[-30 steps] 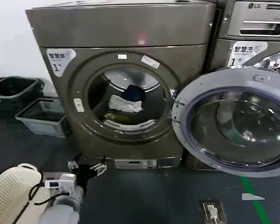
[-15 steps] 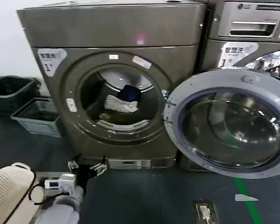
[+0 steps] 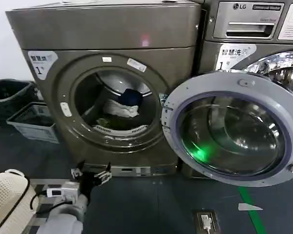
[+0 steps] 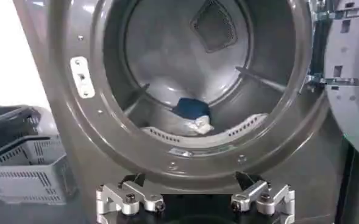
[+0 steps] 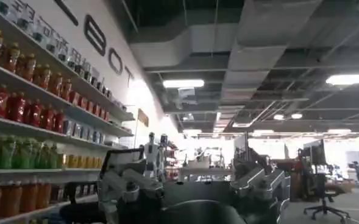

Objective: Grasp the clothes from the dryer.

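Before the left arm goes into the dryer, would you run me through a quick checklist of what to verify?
1. Dryer door swung open to the right, clear of the porthole: ok.
2. Clothes visible in the drum, white and dark blue pieces near the front lip: ok.
3. Left end effector open, empty: ok.
4. Left end effector lined up with the porthole: not ok, it sits low, below the rim, outside the drum.
5. Path from left end effector to the clothes free of obstacles: ok.
6. Right end effector away from the dryer, facing the room with shelves: ok.
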Controlling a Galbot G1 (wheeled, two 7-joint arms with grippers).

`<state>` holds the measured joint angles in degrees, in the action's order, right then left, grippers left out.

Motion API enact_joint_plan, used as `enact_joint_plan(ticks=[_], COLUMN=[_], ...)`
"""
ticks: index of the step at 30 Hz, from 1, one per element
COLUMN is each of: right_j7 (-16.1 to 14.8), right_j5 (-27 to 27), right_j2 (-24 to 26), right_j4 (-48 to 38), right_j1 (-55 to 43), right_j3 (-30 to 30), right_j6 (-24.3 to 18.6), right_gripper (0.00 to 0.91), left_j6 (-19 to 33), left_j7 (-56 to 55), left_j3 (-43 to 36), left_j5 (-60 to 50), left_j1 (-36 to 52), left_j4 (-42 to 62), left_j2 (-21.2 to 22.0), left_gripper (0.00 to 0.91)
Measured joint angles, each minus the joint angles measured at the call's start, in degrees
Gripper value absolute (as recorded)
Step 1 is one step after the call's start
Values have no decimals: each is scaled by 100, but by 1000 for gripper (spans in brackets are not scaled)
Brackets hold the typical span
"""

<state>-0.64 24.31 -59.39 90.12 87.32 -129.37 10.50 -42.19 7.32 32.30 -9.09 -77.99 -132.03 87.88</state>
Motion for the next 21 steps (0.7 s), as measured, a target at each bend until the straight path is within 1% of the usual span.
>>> enact_joint_plan(ticks=[21], right_j7=[207], right_j5=[292], right_j2=[-147], right_j4=[116], right_j1=[-28], right_j3=[64], right_j6=[-172], right_gripper=[907], left_j6=[0], left_j7=[-6], left_j3=[2], left_j5=[-10], left_j1=[2], left_j4=[8], left_j2=[11], left_gripper=[907])
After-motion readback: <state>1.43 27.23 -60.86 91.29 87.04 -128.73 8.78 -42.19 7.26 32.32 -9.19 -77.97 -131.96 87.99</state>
